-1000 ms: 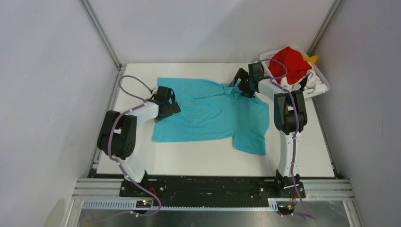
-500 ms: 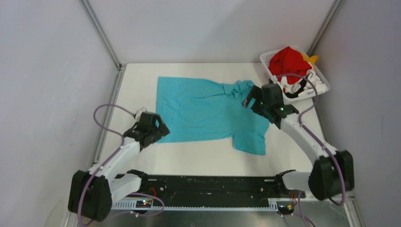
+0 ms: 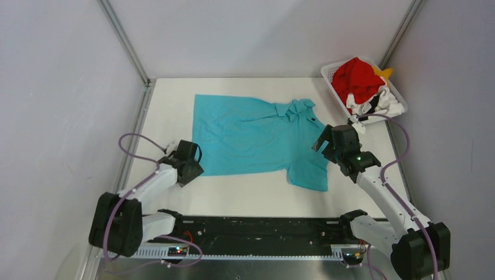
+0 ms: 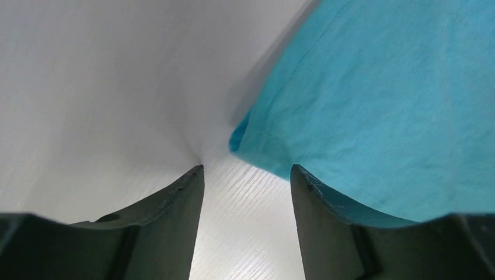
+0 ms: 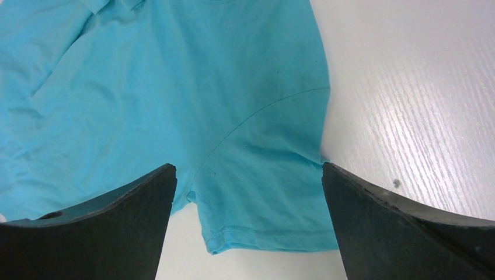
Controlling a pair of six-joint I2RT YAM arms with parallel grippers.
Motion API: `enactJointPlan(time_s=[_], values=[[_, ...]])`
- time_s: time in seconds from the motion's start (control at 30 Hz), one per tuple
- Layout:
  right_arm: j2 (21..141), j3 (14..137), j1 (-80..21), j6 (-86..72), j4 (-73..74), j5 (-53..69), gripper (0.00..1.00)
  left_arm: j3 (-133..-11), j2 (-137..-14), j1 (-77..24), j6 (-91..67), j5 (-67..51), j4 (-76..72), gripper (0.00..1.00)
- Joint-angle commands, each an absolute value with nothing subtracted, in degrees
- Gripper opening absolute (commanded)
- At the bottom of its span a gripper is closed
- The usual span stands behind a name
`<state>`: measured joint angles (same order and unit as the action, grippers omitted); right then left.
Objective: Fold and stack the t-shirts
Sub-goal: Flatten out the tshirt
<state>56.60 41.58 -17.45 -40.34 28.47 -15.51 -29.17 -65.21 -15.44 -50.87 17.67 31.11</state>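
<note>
- Top external view: a teal t-shirt (image 3: 251, 137) is seen spread flat across the middle of the white tabletop (image 3: 245, 195). Its collar is turned toward the far right corner and one sleeve points at the near edge.
- At the far right corner a white basket (image 3: 337, 96) is pictured, heaped with a red t-shirt (image 3: 356, 79), a white-and-black t-shirt (image 3: 382, 105) and a yellow-orange t-shirt (image 3: 386, 73).
- The left fingers (image 3: 193, 167) are positioned at the teal t-shirt's near left corner. The right fingers (image 3: 322, 142) are held at its right edge, above the sleeve.
- Left wrist view: the left fingers (image 4: 169, 210) are shown apart, with bare tabletop between them and nothing clamped. The corner of the teal t-shirt (image 4: 379, 87) is seen just beyond the tips, and one finger is set against the cloth's edge. Whether it touches cannot be told.
- Right wrist view: the right fingers (image 5: 117, 216) are shown spread wide, with nothing gripped. The sleeve and shoulder seam of the teal t-shirt (image 5: 204, 87) are framed between them, and bare tabletop is seen on the right.
</note>
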Motion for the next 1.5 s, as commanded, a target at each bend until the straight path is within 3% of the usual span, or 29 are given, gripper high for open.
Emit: enactJointPlan(time_s=[0.0, 0.27, 0.5, 0.57, 0.6, 0.67, 0.8, 1.03, 1.23, 1.37, 1.47], values=[[56.3, 42.2, -17.6, -40.3, 28.9, -19.2, 0.99, -30.8, -71.2, -15.1, -50.2, 13.6, 29.9, 0.57], [55.7, 42.1, -17.7, -40.0, 29.9, -20.5, 0.99, -32.4, -73.3, -15.1, -48.5, 14.8, 29.9, 0.52], [54.9, 42.0, -17.8, -39.8, 31.3, -19.7, 0.99, -36.3, -77.5, -15.1, -45.9, 15.5, 29.9, 0.39], [54.3, 41.6, -17.8, -39.8, 31.8, -19.8, 0.99, -37.3, -78.4, -15.1, -45.3, 15.9, 29.9, 0.27], [53.8, 41.4, -17.8, -39.7, 32.2, -19.6, 0.99, -37.8, -79.0, -15.1, -45.1, 16.1, 29.9, 0.12], [52.9, 41.0, -17.9, -39.5, 32.8, -19.0, 0.99, -38.8, -79.8, -15.0, -44.4, 16.7, 29.9, 0.01], [51.0, 40.2, -17.9, -38.6, 35.9, -16.9, 0.99, -39.8, -80.2, -15.0, -43.3, 18.2, 29.3, 0.0], [47.8, 37.8, -19.2, -38.8, 45.8, -13.4, 0.99, -35.8, -70.8, -15.1, -44.0, 22.1, 26.8, 0.0], [49.6, 34.8, -23.0, -44.6, 50.4, -11.3, 0.98, -34.5, -66.9, -15.2, -44.5, 19.2, 25.8, 0.0], [56.3, 34.2, -24.7, -45.0, 45.8, -10.9, 0.92, -33.4, -66.8, -15.2, -45.4, 19.6, 25.0, 0.0], [62.4, 34.1, -25.2, -44.8, 40.8, -11.3, 0.82, -32.8, -66.5, -15.3, -45.2, 19.5, 24.7, 0.0]])
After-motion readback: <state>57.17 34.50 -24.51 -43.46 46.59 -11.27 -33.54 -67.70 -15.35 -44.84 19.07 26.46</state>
